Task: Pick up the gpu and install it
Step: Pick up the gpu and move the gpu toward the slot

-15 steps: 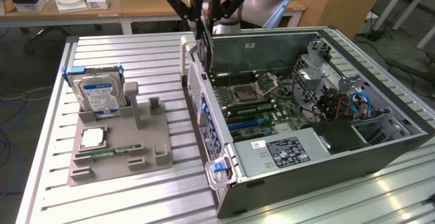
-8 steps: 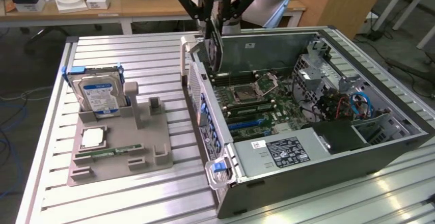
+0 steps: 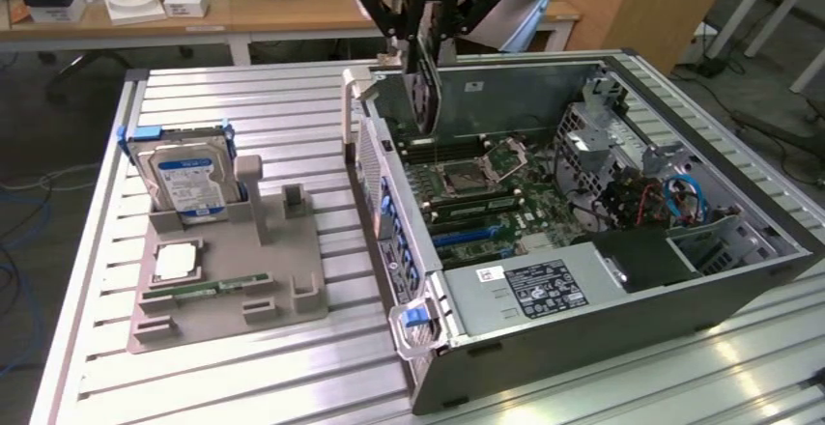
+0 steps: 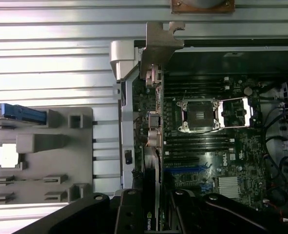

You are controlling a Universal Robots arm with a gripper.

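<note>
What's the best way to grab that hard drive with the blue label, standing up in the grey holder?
Grip the hard drive by its upper half, coming straight down from above, probably with fingers on its two flat faces. It stands upright with its lower end sunk in the grey holder, so only the upper part is free to grasp.

gpu (image 3: 422, 97) — matt blk, table (image 3: 245, 97) — ribbed alu
</note>
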